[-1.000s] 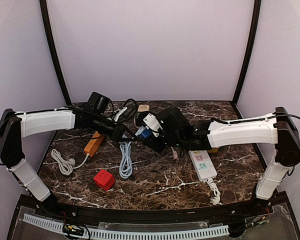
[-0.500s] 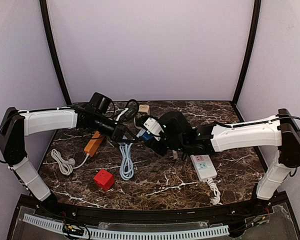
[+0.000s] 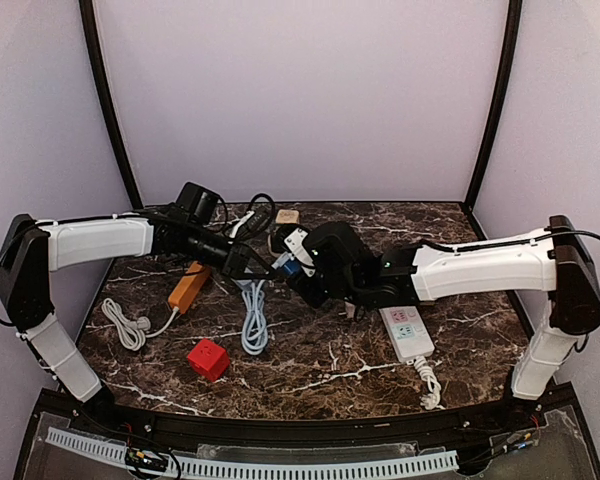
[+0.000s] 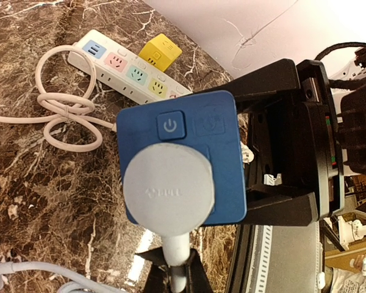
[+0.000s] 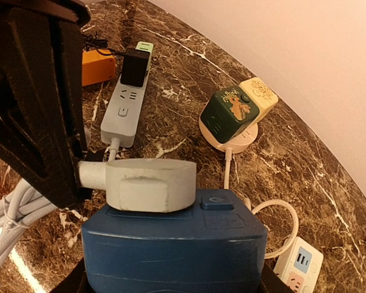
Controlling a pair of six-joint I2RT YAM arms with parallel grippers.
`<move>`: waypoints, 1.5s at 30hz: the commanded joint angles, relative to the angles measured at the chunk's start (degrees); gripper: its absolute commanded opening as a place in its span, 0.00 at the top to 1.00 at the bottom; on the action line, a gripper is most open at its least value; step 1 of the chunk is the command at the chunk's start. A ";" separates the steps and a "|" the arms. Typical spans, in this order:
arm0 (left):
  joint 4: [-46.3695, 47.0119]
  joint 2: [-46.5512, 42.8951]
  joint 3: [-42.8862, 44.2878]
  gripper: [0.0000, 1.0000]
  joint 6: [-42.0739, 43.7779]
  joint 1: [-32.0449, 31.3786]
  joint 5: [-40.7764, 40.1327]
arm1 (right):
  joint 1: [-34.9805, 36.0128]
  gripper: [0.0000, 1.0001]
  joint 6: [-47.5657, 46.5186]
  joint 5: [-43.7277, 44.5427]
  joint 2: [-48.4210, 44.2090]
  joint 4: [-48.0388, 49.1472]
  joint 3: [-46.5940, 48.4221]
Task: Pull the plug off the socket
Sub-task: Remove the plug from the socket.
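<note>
The grey-white round plug [image 4: 169, 189] is seated flat against the face of the blue socket cube [image 4: 222, 116], just below the cube's power button – no gap can be made out between them. Both are held up off the dark marble tabletop [image 3: 330, 375], around its middle and towards the far side.

The plug's stem, where the cable leaves it, is clamped in the closed left gripper [image 4: 175, 270], which reaches in from the left. The cube is gripped by the right gripper [image 3: 300, 272] from the right, with one jaw pressed on each side of it.

On the tabletop, a white power strip [image 3: 407, 331] lies to the right of the cube and nearer, with a yellow cube [image 4: 158, 52] just beside it. A light blue cable [image 3: 252, 325] is coiled below the left gripper. Left of that coil an orange strip [image 3: 189, 287] lies, and a red cube [image 3: 208, 359] sits nearer – well apart from the held pair. Farther back, a green cube [image 5: 232, 113] is seen on a cream base.
</note>
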 commanded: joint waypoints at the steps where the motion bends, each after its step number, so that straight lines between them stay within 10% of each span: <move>1: 2.51 -2.21 0.20 0.99 -0.75 1.95 -1.82 | -2.29 1.00 11.43 4.71 2.55 -10.81 5.05; 30: 2.17 -1.84 1.31 0.99 -2.33 4.28 -0.97 | 2.37 1.00 -7.13 -11.30 -5.26 6.73 -9.45; 45: 3.62 -2.18 -0.01 0.99 -2.43 4.33 -1.30 | 0.95 1.00 8.08 2.47 1.63 -3.23 0.97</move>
